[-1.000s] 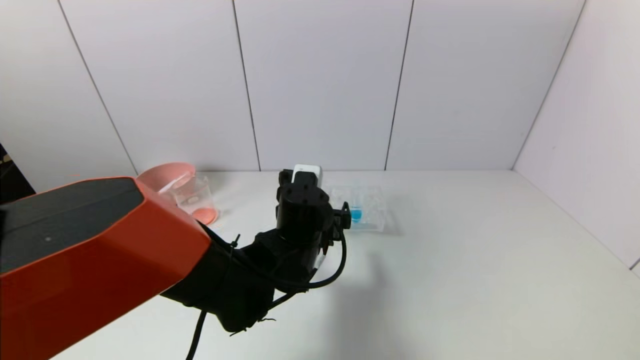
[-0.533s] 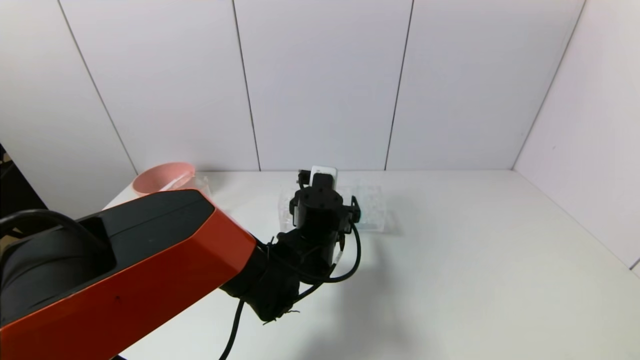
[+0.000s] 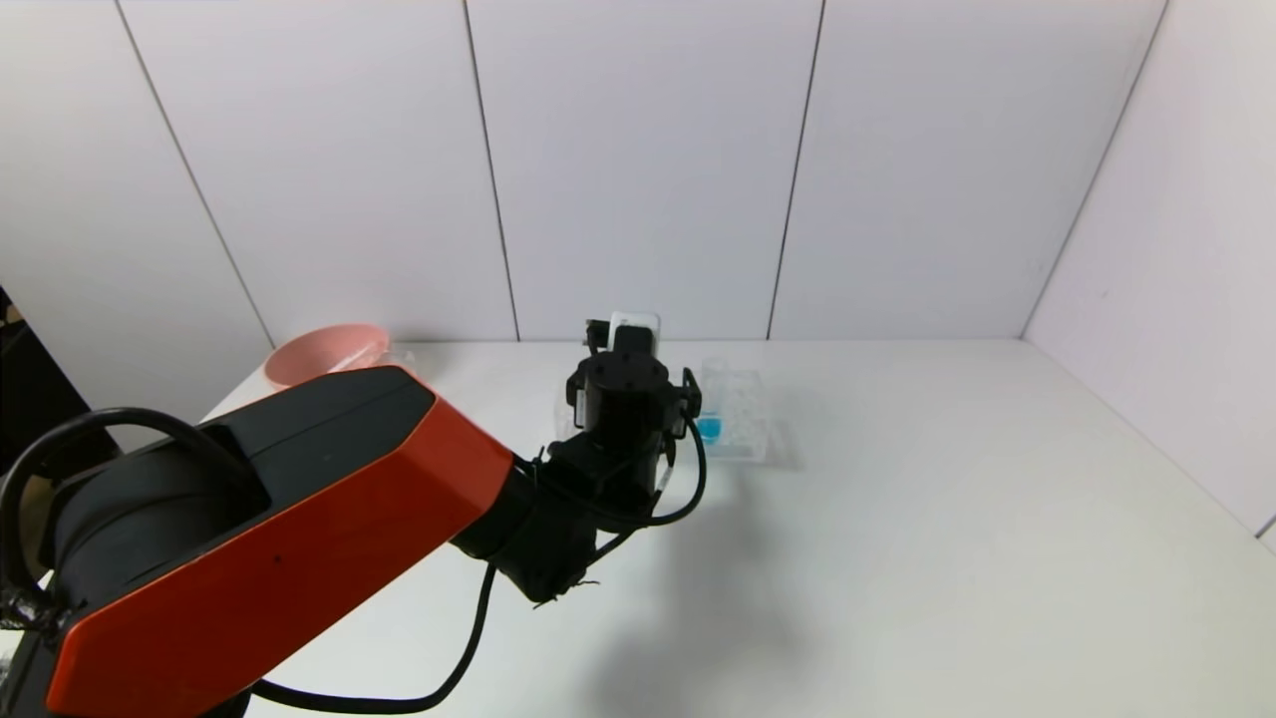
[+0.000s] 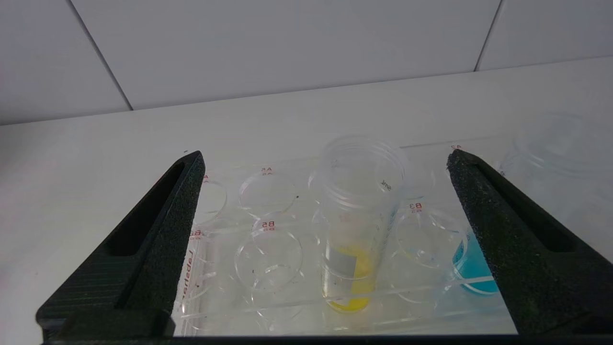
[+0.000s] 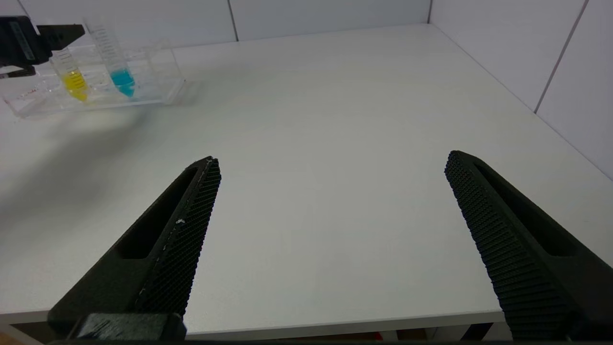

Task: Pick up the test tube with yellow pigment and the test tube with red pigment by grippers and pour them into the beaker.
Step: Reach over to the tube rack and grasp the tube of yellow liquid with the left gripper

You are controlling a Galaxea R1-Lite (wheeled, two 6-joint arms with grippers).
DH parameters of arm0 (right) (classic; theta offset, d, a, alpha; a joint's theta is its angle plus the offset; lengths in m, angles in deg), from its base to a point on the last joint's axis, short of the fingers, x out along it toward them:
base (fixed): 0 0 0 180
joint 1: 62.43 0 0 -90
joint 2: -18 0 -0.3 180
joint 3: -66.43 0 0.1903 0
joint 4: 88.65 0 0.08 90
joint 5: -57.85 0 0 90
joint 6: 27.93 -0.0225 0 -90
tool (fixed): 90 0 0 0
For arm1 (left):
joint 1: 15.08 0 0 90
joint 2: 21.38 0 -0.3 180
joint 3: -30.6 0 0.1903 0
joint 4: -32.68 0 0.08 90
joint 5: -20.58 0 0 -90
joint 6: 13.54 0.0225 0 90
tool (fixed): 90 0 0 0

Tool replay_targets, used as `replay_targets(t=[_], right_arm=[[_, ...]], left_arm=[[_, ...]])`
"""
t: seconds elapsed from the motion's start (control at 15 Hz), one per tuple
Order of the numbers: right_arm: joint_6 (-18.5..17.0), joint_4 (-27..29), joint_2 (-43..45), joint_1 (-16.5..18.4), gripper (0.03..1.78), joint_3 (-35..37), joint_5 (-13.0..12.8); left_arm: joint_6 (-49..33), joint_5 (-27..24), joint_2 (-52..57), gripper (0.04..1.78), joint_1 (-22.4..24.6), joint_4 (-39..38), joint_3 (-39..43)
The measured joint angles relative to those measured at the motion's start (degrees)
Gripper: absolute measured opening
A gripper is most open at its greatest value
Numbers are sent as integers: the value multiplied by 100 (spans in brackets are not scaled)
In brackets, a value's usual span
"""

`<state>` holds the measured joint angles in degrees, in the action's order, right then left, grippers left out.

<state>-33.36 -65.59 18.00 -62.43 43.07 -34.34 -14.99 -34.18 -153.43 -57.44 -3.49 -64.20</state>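
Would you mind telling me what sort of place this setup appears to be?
Probably a mock chemistry bench: a clear tube rack holds the test tube with yellow pigment and a blue-liquid tube on a white table walled by plain panels.

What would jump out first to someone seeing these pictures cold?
Probably the big orange-and-black arm sweeping in from the robot's left, its left gripper open right at a clear tube rack near the back wall. Next, the colours: the test tube with yellow pigment stands between the fingers, with a blue-liquid tube beside it. The right gripper hangs open over bare table.
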Motion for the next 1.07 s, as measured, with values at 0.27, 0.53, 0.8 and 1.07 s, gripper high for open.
replay_targets(t=[0.27, 0.53, 0.8, 1.07], right_arm=[[0, 0, 0, 0, 171, 0, 0], [-2, -2, 0, 0, 171, 0, 2], [0, 0, 0, 0, 171, 0, 2], [2, 0, 0, 0, 171, 0, 0]], left_arm=[[2, -2, -87, 176, 11, -62, -107], [9, -5, -135, 158, 20, -118, -116], [7, -7, -155, 98, 17, -118, -102], [7, -18, -168, 45, 15, -121, -102]])
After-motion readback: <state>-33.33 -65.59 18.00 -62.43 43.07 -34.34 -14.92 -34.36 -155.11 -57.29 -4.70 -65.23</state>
